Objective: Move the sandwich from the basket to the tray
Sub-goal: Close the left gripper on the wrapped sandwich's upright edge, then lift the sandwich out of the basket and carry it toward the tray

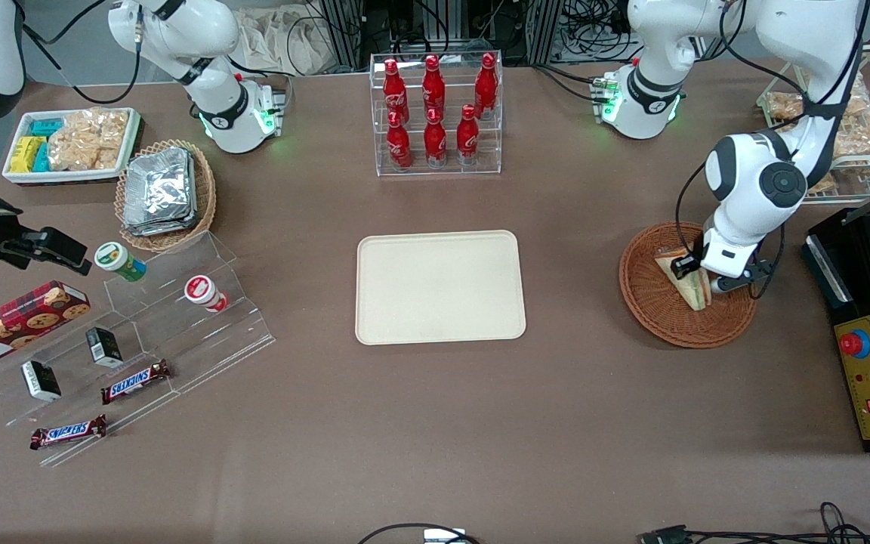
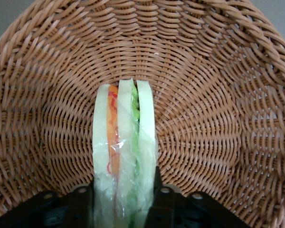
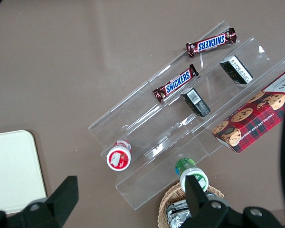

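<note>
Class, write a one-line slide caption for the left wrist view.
Claw shut on the wrapped sandwich, which stands on edge inside the basket.

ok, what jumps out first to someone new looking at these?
The left arm's gripper is down in the round brown wicker basket, its fingers closed on the triangular pale-bread sandwich. The flat cream plastic tray lies bare at mid-table, with a clear rack of red bottles farther from the front camera.

Brown table [image 1: 435,423] carrying the cream tray [image 1: 439,287] at centre, the wicker basket [image 1: 658,310] toward the working arm's end, with the gripper [image 1: 699,276] over it, and a bottle rack [image 1: 435,113] farther from the camera.
</note>
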